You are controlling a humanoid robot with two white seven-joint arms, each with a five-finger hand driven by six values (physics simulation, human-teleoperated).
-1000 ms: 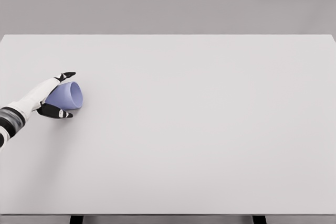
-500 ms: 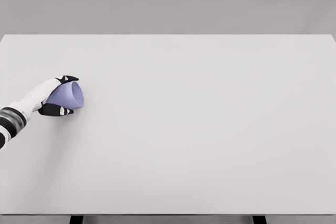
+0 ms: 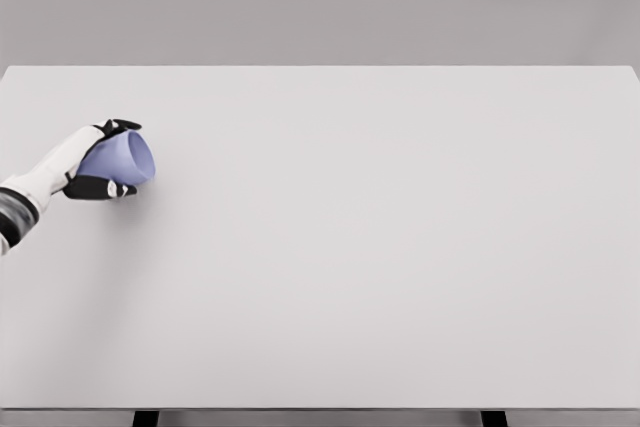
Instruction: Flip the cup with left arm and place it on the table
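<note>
Far out at the left edge of the wide pale surface, grasping a lavender-blue cup: left robot hand, clenched around the cup's body. Dark fingers hooked over the top of the cup, dark thumb pressed along its underside, just beneath the rim. Cup lying on its side in that grip, open mouth turned to the right and slightly toward the camera, base buried against the palm and hidden from view. White forearm reaching in from the left border, a dark band on the end away from the wrist at the very edge of the frame. Faint soft shadow on the surface just below and right of the cup; cannot tell whether the cup's lower edge is touching the surface or held barely clear of it. Everything else well apart from the cup: plain grey wall beyond the far edge of the surface, two dark legs poking out beneath the near edge at the bottom. Right arm nowhere in the head view.
</note>
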